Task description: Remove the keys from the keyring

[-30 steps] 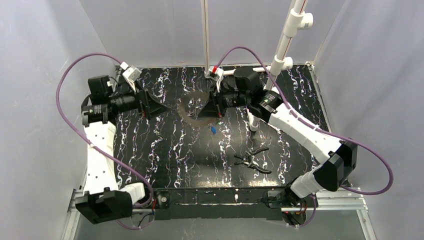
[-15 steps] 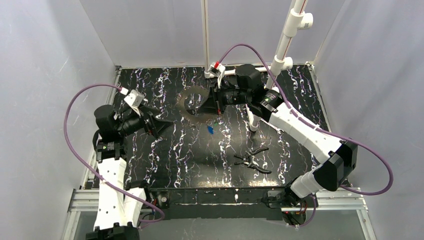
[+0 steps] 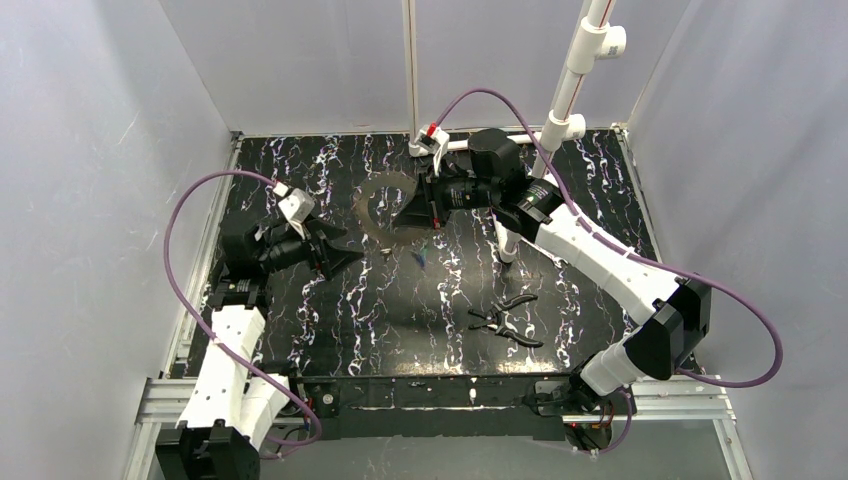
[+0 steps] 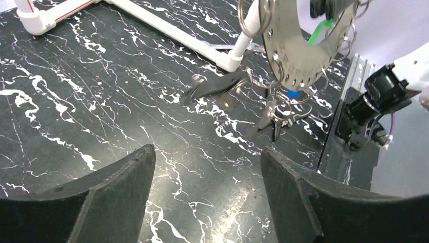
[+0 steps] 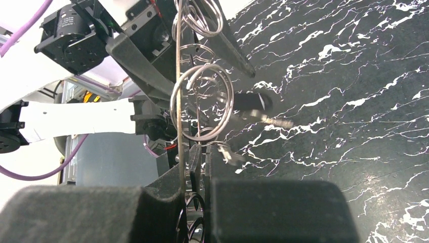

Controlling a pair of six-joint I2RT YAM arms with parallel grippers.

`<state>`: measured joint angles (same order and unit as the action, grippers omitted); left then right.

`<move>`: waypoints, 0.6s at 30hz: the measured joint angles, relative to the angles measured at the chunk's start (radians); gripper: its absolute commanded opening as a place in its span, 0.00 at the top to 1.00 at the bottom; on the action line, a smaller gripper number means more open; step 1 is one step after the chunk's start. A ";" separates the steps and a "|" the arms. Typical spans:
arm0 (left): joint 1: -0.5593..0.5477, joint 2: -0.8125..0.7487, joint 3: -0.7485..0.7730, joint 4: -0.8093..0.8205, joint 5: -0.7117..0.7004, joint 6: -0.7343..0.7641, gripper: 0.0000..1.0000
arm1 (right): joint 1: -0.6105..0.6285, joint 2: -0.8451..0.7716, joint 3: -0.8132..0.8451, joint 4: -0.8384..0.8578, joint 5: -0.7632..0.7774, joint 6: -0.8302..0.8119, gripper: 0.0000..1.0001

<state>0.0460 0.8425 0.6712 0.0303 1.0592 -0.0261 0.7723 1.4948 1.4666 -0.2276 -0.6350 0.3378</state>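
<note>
My right gripper (image 3: 408, 218) is shut on a thin crescent metal plate (image 3: 372, 203) and holds it above the table. In the right wrist view the plate (image 5: 179, 101) shows edge-on between the pads of that gripper (image 5: 195, 188). Several silvery keyrings (image 5: 202, 104) hang from it. In the left wrist view the plate (image 4: 296, 50) carries a green key head (image 4: 321, 30) and a blue key head (image 4: 292, 93), with metal keys dangling below. The blue key (image 3: 424, 257) looks blurred in the top view. My left gripper (image 3: 345, 255) (image 4: 207, 162) is open and empty, left of the plate.
Black-handled pliers (image 3: 505, 320) lie on the marbled table toward the front right, and also show in the left wrist view (image 4: 212, 86). A white PVC pipe frame (image 3: 565, 95) stands at the back right, with its foot (image 3: 507, 245) near the plate.
My left arm has swung from the far left toward the middle, nearer the plate, jaws still open. The blue key still hangs under the plate. The right gripper has stayed almost still.
</note>
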 measured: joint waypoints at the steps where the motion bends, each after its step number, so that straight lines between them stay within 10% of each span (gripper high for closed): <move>1: -0.008 0.000 -0.008 0.010 0.000 0.009 0.33 | 0.000 0.000 0.000 0.001 0.000 0.002 0.99; 18: -0.068 0.021 -0.044 0.198 0.048 0.029 0.49 | -0.001 0.002 0.000 0.022 -0.023 0.020 0.99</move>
<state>-0.0216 0.8635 0.6273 0.2283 1.1069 0.0032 0.7715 1.4963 1.4666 -0.2058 -0.6579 0.3580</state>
